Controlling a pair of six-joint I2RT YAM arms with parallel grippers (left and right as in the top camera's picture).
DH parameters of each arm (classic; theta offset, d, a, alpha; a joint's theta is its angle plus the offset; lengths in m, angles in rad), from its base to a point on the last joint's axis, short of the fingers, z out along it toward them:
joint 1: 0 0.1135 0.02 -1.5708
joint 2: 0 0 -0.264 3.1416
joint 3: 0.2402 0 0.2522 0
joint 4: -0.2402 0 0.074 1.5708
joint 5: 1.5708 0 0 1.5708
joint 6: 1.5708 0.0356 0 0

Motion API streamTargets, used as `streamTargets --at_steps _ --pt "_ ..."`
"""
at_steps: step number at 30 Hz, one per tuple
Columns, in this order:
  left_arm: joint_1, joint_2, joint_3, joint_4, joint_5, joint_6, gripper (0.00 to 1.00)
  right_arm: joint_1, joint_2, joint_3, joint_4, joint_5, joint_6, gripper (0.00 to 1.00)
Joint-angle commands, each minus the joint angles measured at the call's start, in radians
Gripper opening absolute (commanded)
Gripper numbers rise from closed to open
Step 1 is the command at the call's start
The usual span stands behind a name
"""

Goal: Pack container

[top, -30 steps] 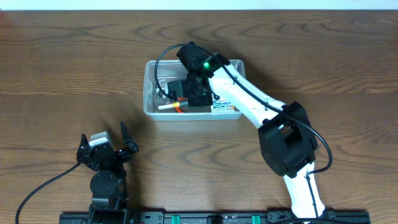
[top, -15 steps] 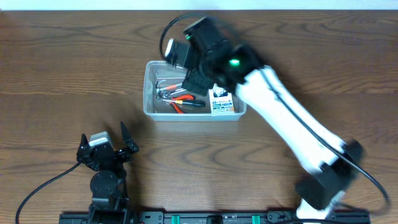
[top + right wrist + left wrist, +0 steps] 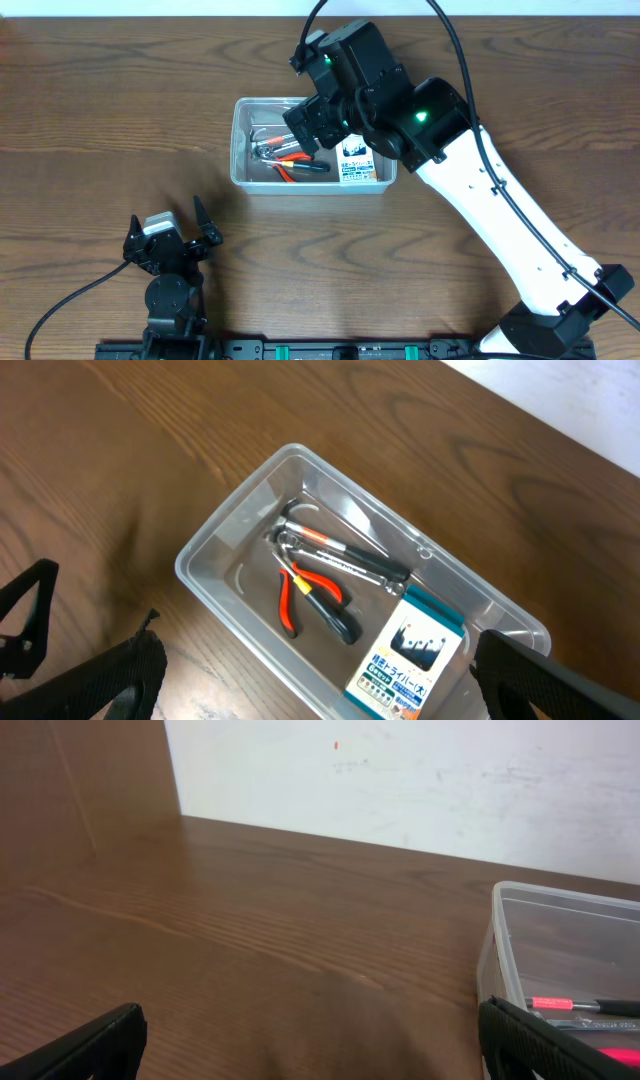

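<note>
I am raising the right gripper point(image 3: 308, 130) out of the container point(image 3: 235, 500) at the middle of the counter point(image 3: 100, 120), its jaws now wide and empty. The tools point(image 3: 312, 598) are lying inside, so this drop seems done. The left gripper point(image 3: 167, 222) is idling, jaws wide.

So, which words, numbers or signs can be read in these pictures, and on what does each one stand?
Small blue-and-white box in the container: one line of Japanese print on its white part, seemingly "精密ドライバー(大)", but it is small, so not certain; the finer print under it is too blurred to read.
Tools in the container: no readable marks.
Wall in the left wrist view: a red dot and faint smudges, nothing readable.
</note>
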Motion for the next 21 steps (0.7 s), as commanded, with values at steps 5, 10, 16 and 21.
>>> streamTargets --at_steps 5,10,16,21 --pt "-0.003 -0.004 -0.023 -0.027 -0.019 0.002 0.98 -0.129 -0.176 0.002 -0.038 -0.003 -0.105 0.99" --pt "-0.003 -0.004 -0.023 -0.027 -0.020 0.002 0.98 -0.259 -0.358 -0.003 -0.089 -0.006 -0.221 0.99" --pt "-0.003 -0.004 -0.023 -0.027 -0.020 0.002 0.98 -0.467 -0.666 -0.157 -0.104 -0.006 -0.254 0.99" --pt "-0.003 -0.004 -0.023 -0.027 -0.019 0.002 0.98 -0.619 -0.966 -0.548 -0.008 -0.007 -0.243 0.99"
